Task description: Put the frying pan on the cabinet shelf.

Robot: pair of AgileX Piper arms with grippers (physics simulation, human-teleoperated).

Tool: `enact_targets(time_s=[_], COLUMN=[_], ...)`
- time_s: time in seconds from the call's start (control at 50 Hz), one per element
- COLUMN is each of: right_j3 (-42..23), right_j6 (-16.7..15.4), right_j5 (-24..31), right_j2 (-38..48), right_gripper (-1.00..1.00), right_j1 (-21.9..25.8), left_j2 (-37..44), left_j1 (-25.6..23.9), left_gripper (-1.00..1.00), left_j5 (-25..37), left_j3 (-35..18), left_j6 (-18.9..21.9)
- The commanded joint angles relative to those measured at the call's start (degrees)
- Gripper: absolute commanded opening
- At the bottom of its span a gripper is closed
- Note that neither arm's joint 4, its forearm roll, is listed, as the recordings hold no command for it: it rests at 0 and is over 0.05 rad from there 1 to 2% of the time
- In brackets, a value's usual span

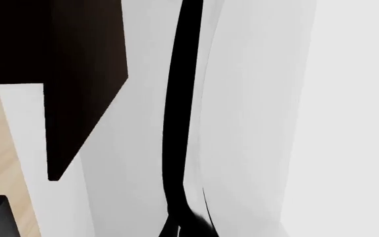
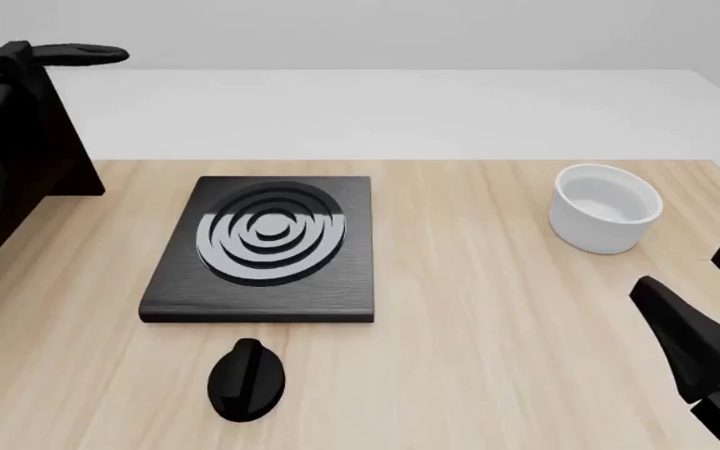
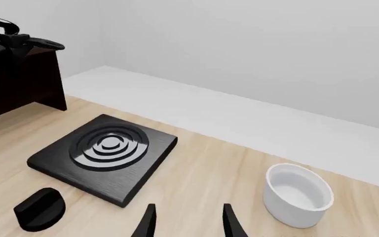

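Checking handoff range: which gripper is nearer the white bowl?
Right. The right gripper sits just near-side of the white bowl; the left arm is across the table at the cabinet.

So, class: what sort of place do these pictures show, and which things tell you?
Probably a simulated kitchen worktop: a black stove plate with grey rings and its knob, a white bowl and a dark cabinet on a light wooden table.

I work in a simulated kitchen mock-up: a stove plate, its knob and a white bowl on my wooden desk.
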Motion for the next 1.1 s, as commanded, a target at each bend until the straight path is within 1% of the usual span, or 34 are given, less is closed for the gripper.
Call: enact_targets(time_s=[0.02,0.06,0.16,0.22,0.28,0.38,0.46,0.52,0.68,0.72,0.78,0.84,1.0,1.02,1.04,1.06,1.1], right_j3=[-0.8,-0.6,-0.5,-0.2,-0.2,0.0,0.1,0.3,-0.1,0.1,0.1,0.1,0.1,0.1,0.1,0.0,0.0], right_j6=[0.1,0.2,0.2,0.2,0.3,0.4,0.9,0.7,0.7,0.6,0.7,0.8,0.8,0.7,0.7,0.7,0.7], right_j5=[1.8,1.7,1.2,0.9,1.0,1.3,1.5,1.5,2.0,1.9,1.6,1.5,1.7,1.7,1.8,1.7,1.6], right_j2=[-1.1,-1.2,-0.9,-0.8,-1.0,-1.5,-1.8,-2.0,-2.3,-2.2,-2.1,-2.0,-2.2,-2.2,-2.2,-2.1,-2.0], right_gripper=[1.0,1.0,1.0,1.0,1.0,1.0,1.0,1.0,1.0,1.0,1.0,1.0,1.0,1.0,1.0,1.0,1.0], right_j1=[-0.3,-0.3,-0.4,-0.5,-0.6,-0.8,-1.0,-1.0,-1.2,-1.1,-1.1,-1.1,-1.1,-1.1,-1.1,-1.1,-1.1], left_j2=[2.8,2.6,3.9,4.5,5.0,7.7,8.4,9.0,11.3,11.8,12.2,12.6,14.5,14.3,13.5,13.2,13.1], left_j1=[1.6,1.3,1.5,1.8,1.8,3.5,4.5,4.4,5.7,6.0,6.1,6.0,6.7,7.3,7.0,6.7,6.6], left_gripper=[-1.0,-1.0,-1.0,-1.0,-1.0,-1.0,-1.0,-1.0,-1.0,-1.0,-1.0,-1.0,-1.0,1.0,1.0,1.0,1.0], left_j5=[-1.3,-0.7,-1.9,-3.5,-6.6,-10.1,-11.8,-13.5,-15.3,-14.7,-14.9,-16.1,-17.1,-16.2,-15.2,-15.1,-15.3], left_j3=[-3.0,-3.2,-2.9,-1.7,0.7,1.8,3.3,4.0,4.0,3.6,3.8,4.6,4.0,3.6,3.3,3.5,3.7], left_j6=[0.2,1.0,0.9,0.6,0.0,-1.8,-2.1,-2.7,-3.8,-3.2,-3.5,-4.5,-4.5,-3.7,-2.3,-2.0,-2.6])
